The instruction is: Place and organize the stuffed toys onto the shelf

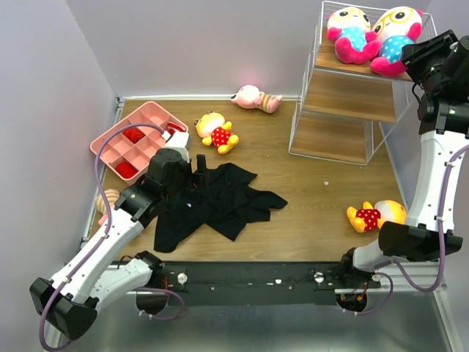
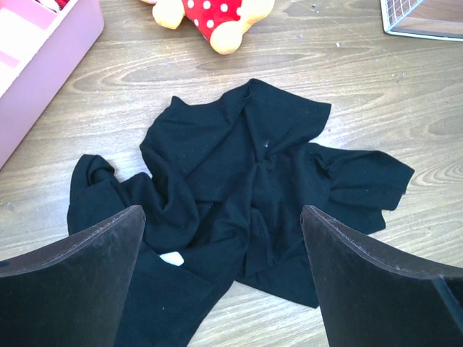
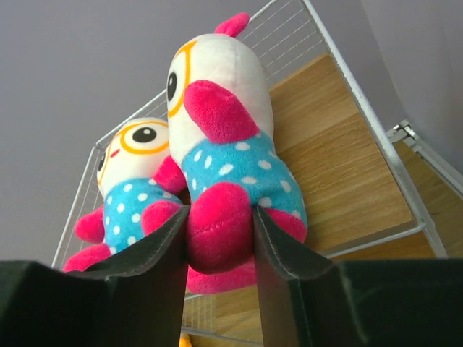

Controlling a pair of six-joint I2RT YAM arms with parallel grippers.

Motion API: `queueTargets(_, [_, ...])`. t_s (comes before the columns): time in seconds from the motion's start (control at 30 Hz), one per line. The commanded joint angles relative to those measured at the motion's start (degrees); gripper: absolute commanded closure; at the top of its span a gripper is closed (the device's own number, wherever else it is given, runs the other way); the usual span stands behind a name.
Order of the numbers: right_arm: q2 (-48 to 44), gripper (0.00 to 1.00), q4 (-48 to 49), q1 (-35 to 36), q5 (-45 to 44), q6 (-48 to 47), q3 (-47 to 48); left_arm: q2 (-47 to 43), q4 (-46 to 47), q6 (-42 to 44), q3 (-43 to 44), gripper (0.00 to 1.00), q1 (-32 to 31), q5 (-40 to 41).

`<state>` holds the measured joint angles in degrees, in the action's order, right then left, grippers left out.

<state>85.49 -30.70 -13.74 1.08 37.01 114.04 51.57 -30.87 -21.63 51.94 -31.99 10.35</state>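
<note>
At the 2 o'clock corner of the table [image 1: 308, 213] stands the shelf [image 1: 352, 95], and its top board holds two blue dotted dolls lying side by side, one on the left [image 1: 350, 33] and one on the right [image 1: 396, 37]; the two lower boards show nothing on them. At 10 o'clock sits a pink tray [image 1: 157, 108] with red pieces [image 1: 134, 135] in some of its compartments; what they are is too small to tell. The right gripper [image 3: 221, 213] is up at the top tier's 3 o'clock edge, its fingers [image 3: 155, 246] partly apart on either side of one pink foot [image 3: 217, 231] of the right-hand doll, touching it on both sides, though the foot looks plump and unsqueezed. The left gripper [image 2: 223, 217] hangs with its fingers spread wide above a crumpled black garment [image 2: 246, 173] in the middle of the table, touching nothing. Off the shelf, one yellow doll [image 1: 218, 134] lies just at 12 o'clock of the garment, a second yellow doll [image 1: 376, 215] lies at 4 o'clock near the right arm, a pale pink striped doll [image 1: 256, 97] rests at 12 o'clock by the back wall, and another pale doll [image 1: 106, 199] shows partly behind the left arm at 8 o'clock.
</note>
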Motion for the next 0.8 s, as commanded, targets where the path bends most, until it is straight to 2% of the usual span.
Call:
queueTargets(0.0, [1.34, 0.51, 0.64, -0.68, 1.82, 1.31, -0.05, -0.24, 1.43, 0.8, -0.44, 0.01, -0.27, -1.12])
queueTargets(0.33, [-1.99, 0.31, -4.72, -0.68, -6.0, -0.45, 3.47, -0.42, 1.6, 0.71, -0.44, 0.01, -0.27, -1.56])
queueTargets(0.57, [-4.28, 0.25, -9.02, -0.68, -9.6, -2.65, 4.17, -0.33, 1.69, 0.71, -0.61, 0.01, -0.27, -1.56])
queueTargets(0.77, [-7.79, 0.27, -10.7, -0.68, -8.56, -4.67, 0.84, 0.11, 1.69, 0.71, -0.53, 0.01, -0.36, -1.74])
